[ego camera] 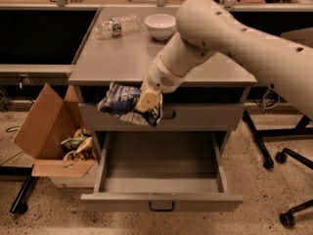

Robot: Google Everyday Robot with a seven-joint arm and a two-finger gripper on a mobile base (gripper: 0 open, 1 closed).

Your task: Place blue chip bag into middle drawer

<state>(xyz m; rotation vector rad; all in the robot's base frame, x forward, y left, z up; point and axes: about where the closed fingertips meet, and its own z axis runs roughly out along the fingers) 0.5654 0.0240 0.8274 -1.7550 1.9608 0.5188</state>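
- Bag [122, 102]: in the air just off the front edge of the desk [122, 58], left of centre, overlapping the upper front [205, 115] and above the open drawer, not yet inside.
- Pinched at its right end by the gripper [148, 101], clamped tight onto the foil; crumpled left end drooping loose, likely to swing, and to slip if the clamp eases.
- Carry outward, away from the front edge, before going down, so as to clear the upper front and its handle [168, 115].
- Lower over the middle of the drawer [161, 180], well inside both side walls and behind its front panel; judged roomy enough for the whole bag lying flat.
- Go low before letting go, to avoid a bounce over the rim; release only with the drooping end touching the drawer floor.
- Lift out forward and up afterwards, minding the desk's front edge overhead.
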